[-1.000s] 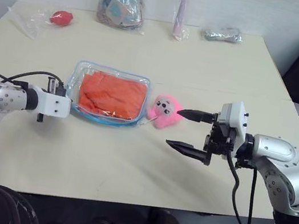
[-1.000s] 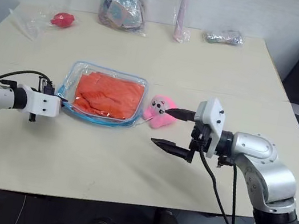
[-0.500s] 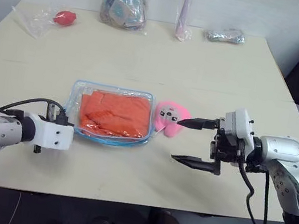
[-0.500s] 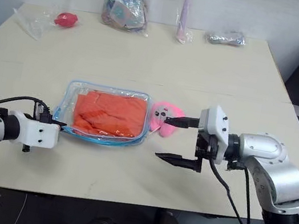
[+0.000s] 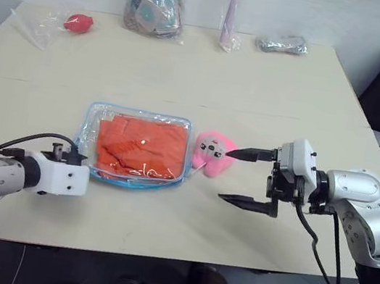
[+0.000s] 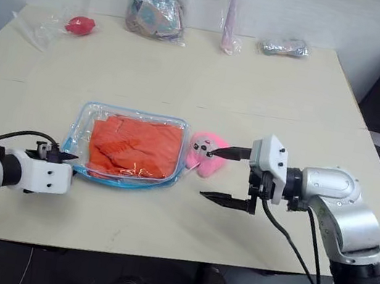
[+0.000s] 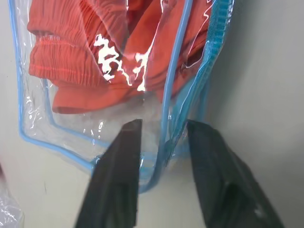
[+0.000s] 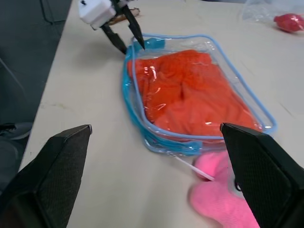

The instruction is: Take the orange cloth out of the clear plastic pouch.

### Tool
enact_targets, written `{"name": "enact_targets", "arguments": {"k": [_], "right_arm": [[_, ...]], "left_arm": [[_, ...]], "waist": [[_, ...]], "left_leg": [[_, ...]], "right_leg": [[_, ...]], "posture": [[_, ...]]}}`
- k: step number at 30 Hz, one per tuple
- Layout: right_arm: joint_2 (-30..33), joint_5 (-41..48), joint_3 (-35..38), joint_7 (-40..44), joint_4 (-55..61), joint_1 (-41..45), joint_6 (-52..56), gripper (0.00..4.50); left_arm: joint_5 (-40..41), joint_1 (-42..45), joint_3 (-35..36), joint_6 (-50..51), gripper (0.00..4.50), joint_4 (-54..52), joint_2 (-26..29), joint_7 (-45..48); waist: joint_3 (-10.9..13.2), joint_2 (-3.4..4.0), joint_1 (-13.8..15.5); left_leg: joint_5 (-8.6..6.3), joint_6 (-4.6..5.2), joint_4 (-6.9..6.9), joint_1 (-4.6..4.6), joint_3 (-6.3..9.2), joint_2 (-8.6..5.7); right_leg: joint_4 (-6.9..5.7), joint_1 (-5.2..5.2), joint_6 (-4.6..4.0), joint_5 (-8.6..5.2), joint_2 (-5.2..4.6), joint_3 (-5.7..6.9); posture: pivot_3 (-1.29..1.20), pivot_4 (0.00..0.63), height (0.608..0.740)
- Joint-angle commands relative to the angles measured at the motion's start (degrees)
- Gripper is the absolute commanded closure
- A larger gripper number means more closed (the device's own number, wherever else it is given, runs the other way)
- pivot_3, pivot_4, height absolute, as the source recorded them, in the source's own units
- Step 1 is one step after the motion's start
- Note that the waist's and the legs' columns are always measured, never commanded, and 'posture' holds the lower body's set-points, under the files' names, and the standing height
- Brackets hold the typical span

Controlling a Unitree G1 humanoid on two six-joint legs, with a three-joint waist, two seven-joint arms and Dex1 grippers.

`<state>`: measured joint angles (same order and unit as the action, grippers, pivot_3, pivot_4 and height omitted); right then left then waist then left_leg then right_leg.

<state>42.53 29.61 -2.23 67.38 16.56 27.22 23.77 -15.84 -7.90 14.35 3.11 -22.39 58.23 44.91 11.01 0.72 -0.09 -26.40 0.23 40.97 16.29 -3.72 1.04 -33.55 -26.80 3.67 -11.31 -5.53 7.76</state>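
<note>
From my head, the clear plastic pouch [image 5: 136, 147] lay flat in the middle of the desk [image 5: 187, 75] with the orange cloth [image 5: 141, 147] inside it, a pink plush toy [image 5: 212, 155] touching its right edge. My left pincer [image 5: 75, 159] sat at the pouch's near left corner, and my right pincer [image 5: 246, 177] hovered spread wide just beside the toy. Through my left wrist, the two fingers [image 7: 118, 166] stood parted on either side of the pouch's blue zipper trim [image 7: 167, 109], gripping nothing. Through my right wrist, the pouch lay between my wide-spread fingers [image 8: 52, 166], the cloth folded within, and my left pincer stood at its corner.
</note>
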Motion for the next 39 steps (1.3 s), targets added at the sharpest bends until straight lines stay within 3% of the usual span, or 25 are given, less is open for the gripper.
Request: {"name": "enact_targets", "arguments": {"k": [1, 4, 7, 9, 17, 23, 26, 36, 39], "right_arm": [[-1.4, -1.2, 0.6, -2.5, -1.6, 2.2, -1.1, 0.00], [-2.6, -2.3, 0.1, -4.2, -3.6, 3.5, -0.4, 0.00], [-5.1, -5.1, -2.4, -8.9, -7.0, 5.9, 3.4, 0.00], [-7.2, -6.8, -3.9, -11.7, -9.7, 7.6, 5.4, 0.00], [-15.5, -14.3, -6.9, -22.1, -24.1, 13.3, 9.2, 0.00], [-17.2, -15.3, -6.3, -22.9, -26.6, 13.5, 9.1, 0.00], [-16.7, -15.1, -6.3, -22.2, -25.0, 12.1, 8.8, 0.64], [-14.4, -14.1, -5.0, -21.2, -15.6, 9.2, 9.9, 4.09], [-12.9, -14.5, -4.8, -19.9, -10.1, 7.3, 6.0, 4.46]], "left_arm": [[7.8, -2.0, 6.8, 6.0, 1.53, -6.6, -2.4, 3.5], [20.0, -3.4, 13.6, 15.9, 1.53, -13.3, -5.2, 8.6], [46.0, -0.2, 25.2, 37.4, 1.53, -18.3, -6.4, 11.5], [57.6, 2.6, 29.9, 45.9, 1.53, -18.1, -5.0, 11.6], [67.9, 11.6, 28.5, 52.3, 1.53, -16.0, -0.5, 4.7], [69.3, 12.5, 25.9, 52.0, 1.53, -17.1, -0.3, 1.4], [68.3, 11.9, 24.9, 51.0, 1.49, -17.1, 0.0, 1.0], [66.8, 10.8, 22.5, 48.7, 1.49, -16.8, 0.4, 1.3], [67.1, 10.5, 22.1, 48.5, 1.49, -17.1, 0.5, 1.2]], "waist": [[0.0, 0.00, 0.0], [0.0, 0.00, -0.1], [0.0, -0.02, 0.0], [0.0, -0.02, 0.0], [0.0, 0.01, -0.3], [0.0, 0.01, -1.2], [0.0, 0.01, -1.6], [0.0, 0.01, -1.5], [0.0, 0.03, -1.5]], "left_leg": [[0.00, 0.00, 0.01, 0.00, 0.00, 0.00], [0.00, 0.00, 0.03, 0.00, 0.00, 0.02], [0.00, -0.01, 0.08, -0.01, 0.02, 0.03], [0.00, -0.07, 0.19, -0.01, 0.06, 0.06], [0.03, -0.16, 0.11, -0.07, 0.12, -0.03], [0.04, -0.19, 0.08, -0.06, 0.15, -0.02], [0.05, -0.22, 0.08, -0.04, 0.16, -0.02], [0.06, -0.28, 0.05, -0.04, 0.16, -0.01], [0.06, -0.29, 0.04, -0.03, 0.15, -0.01]], "right_leg": [[-0.01, 0.00, 0.00, 0.00, 0.00, 0.00], [-0.01, -0.01, 0.00, 0.00, -0.01, 0.00], [-0.03, -0.01, -0.02, -0.01, -0.02, 0.01], [-0.14, 0.00, -0.06, -0.04, -0.01, 0.00], [-0.17, 0.08, -0.14, -0.08, 0.05, 0.01], [-0.12, 0.08, -0.14, -0.08, 0.09, 0.03], [-0.12, 0.08, -0.14, -0.08, 0.10, 0.01], [-0.10, 0.08, -0.15, -0.09, 0.13, 0.00], [-0.10, 0.08, -0.15, -0.09, 0.14, 0.00]], "posture": [[0.00, 0.150, 0.740], [0.00, 0.150, 0.740], [0.00, 0.150, 0.740], [0.00, 0.150, 0.740], [0.00, 0.150, 0.740], [0.00, 0.150, 0.740], [0.00, 0.150, 0.740], [0.00, 0.150, 0.740], [0.00, 0.150, 0.740]]}}
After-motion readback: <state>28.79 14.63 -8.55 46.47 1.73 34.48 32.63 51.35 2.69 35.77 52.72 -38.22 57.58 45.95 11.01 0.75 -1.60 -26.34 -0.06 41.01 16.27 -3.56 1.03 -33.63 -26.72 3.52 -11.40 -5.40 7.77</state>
